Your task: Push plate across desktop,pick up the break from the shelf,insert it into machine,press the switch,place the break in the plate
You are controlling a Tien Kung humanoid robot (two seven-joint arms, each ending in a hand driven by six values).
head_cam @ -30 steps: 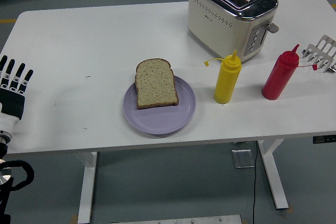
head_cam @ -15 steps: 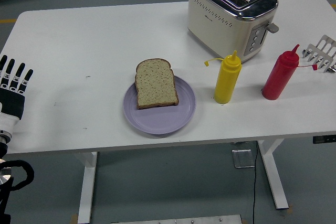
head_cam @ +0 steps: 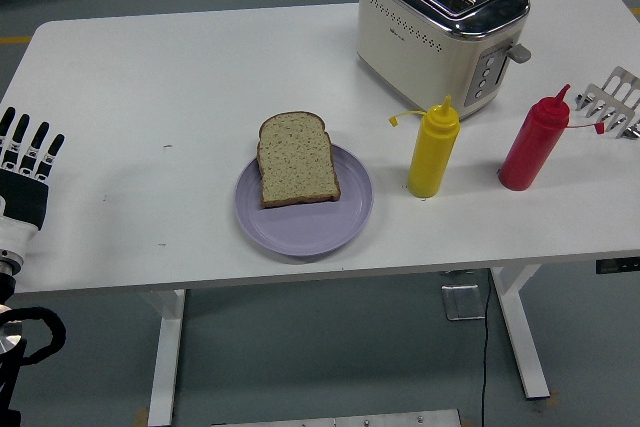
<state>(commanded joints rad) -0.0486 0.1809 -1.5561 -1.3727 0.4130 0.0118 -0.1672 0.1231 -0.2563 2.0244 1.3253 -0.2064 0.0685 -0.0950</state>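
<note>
A slice of brown bread (head_cam: 295, 159) lies flat on a lilac plate (head_cam: 340, 217) near the table's front middle, its top edge overhanging the plate's rim. The cream and chrome toaster (head_cam: 438, 24) stands at the back right, both slots empty, its lever (head_cam: 519, 52) up. A wire rack (head_cam: 617, 100) shows at the right edge with nothing on it. My left hand (head_cam: 24, 169) hovers above the table's left edge, fingers straight and spread, holding nothing, far from the plate. My right hand is out of view.
A yellow squeeze bottle (head_cam: 433, 149) stands just right of the plate. A red squeeze bottle (head_cam: 534, 141) stands further right, in front of the rack. The white table (head_cam: 170, 97) has bare surface on its left half.
</note>
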